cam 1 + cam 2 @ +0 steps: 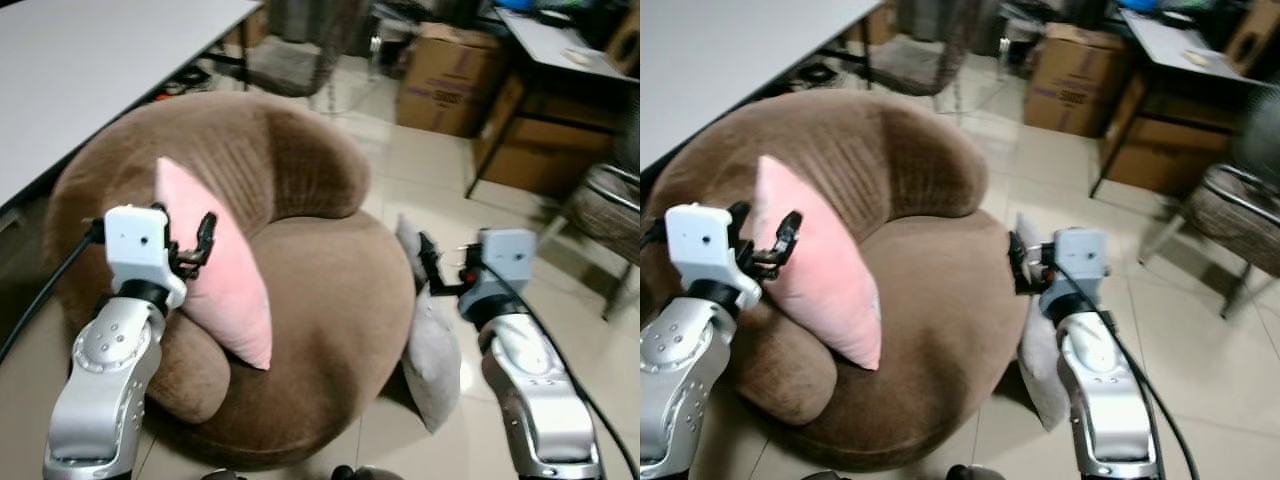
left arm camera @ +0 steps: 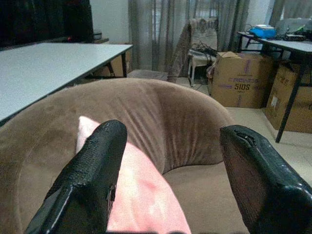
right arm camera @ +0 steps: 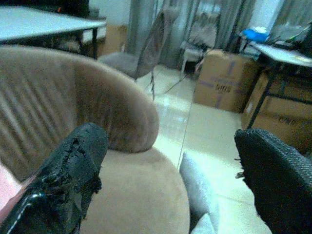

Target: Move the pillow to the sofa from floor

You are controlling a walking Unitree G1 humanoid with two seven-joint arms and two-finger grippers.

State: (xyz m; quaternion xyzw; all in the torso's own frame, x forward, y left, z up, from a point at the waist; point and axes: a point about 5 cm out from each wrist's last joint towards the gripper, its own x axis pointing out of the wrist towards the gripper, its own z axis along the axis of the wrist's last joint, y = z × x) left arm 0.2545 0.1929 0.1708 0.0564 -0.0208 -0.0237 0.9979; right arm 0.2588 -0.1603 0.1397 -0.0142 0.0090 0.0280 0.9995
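A pink pillow [image 1: 220,270] stands on edge on the round brown sofa [image 1: 310,290], leaning against its left armrest. My left gripper [image 1: 190,245] hovers open at the pillow's upper left edge, one finger [image 2: 92,180] over the pink fabric [image 2: 146,200]. A grey pillow [image 1: 430,350] leans on the floor against the sofa's right side. My right gripper [image 1: 440,270] is open just above the grey pillow's top corner [image 3: 195,180], holding nothing.
A white table [image 1: 90,60] runs along the left behind the sofa. Cardboard boxes [image 1: 450,80], a desk [image 1: 560,50] and a chair [image 1: 605,205] stand at the back right. Tiled floor [image 1: 440,170] lies open to the right of the sofa.
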